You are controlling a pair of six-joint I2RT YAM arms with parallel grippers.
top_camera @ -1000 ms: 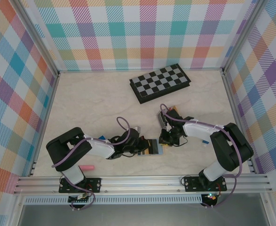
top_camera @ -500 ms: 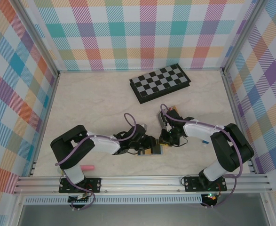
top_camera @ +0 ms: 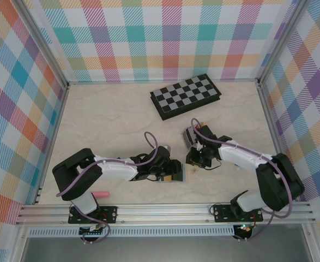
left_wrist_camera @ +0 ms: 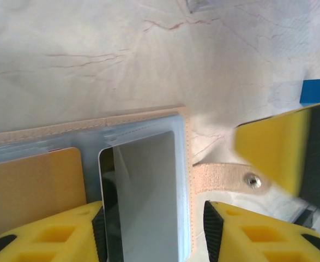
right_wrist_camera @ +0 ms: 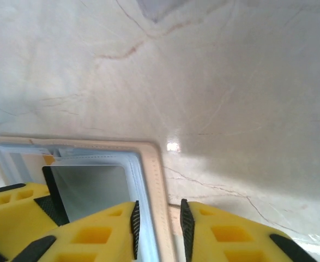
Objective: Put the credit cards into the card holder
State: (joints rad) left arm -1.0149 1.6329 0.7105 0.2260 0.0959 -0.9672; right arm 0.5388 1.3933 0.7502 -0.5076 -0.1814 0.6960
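Seating of one card appears to be the step in hand: a thin grey rectangular plastic card [left_wrist_camera: 146, 185] is seen lodged in a pale grey-blue pocket of the tan leather-like folding card holder [left_wrist_camera: 138, 114], at the lower middle of the left wrist view. What looks like a yellow card [left_wrist_camera: 34, 185] is tucked in the pocket to its left. The left gripper [left_wrist_camera: 153, 218] is held with its jaws apart, one on either side of the grey card, clamped on nothing. The right gripper [right_wrist_camera: 158, 218] is opening and lifting away from the holder's tan rim, with nothing held. Next, it is judged, the left gripper should be drawn straight back so that the card is not dragged out, the holder being kept flat meanwhile — then another card is to be fetched
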